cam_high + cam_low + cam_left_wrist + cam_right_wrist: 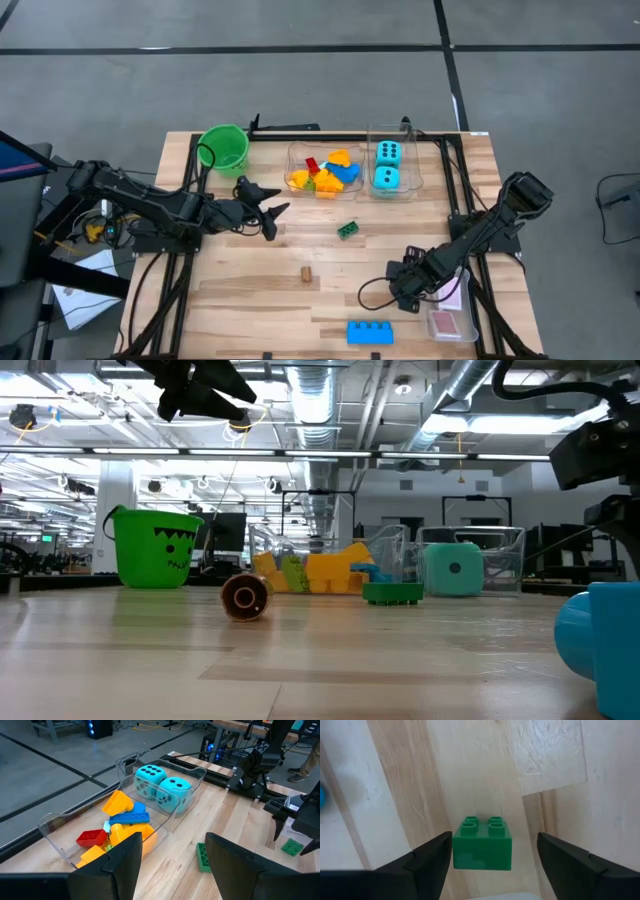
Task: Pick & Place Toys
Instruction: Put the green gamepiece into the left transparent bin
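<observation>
From above, the wooden table [250,290] carries a green bucket [224,148] at the far edge, then a clear tub [300,152] filled with yellow, orange, red and blue blocks [328,173], and beside it a second clear tub [412,160] with 2 cyan dice [387,165]. A green block [348,230] lies alone in front of the tubs, a small brown cylinder [306,272] lies nearer the middle, a long blue block [370,332] lies at the near edge, and pink-and-white cards [450,324] lie just beside it to the right. The left gripper [270,214] stands above the table near the bucket, with its fingers apart and nothing between them. The right gripper [400,290] is low over the table between the blue block and the cards. In the low view, the bucket [153,547], the cylinder [244,597], the green block [392,592] and 1 cyan die [455,568] stand in a row, and the left gripper [200,385] hangs high above them. In the left wrist view, the 2 open fingers [122,865] frame the tub of blocks [117,822], the dice [162,785] and the green block [203,857]. In the right wrist view, a small green block with 4 studs [481,843] rests on the wood between the 2 fingers [427,857]; the fingers stand wide, the near one is just beside the block, and they do not squeeze it.
</observation>
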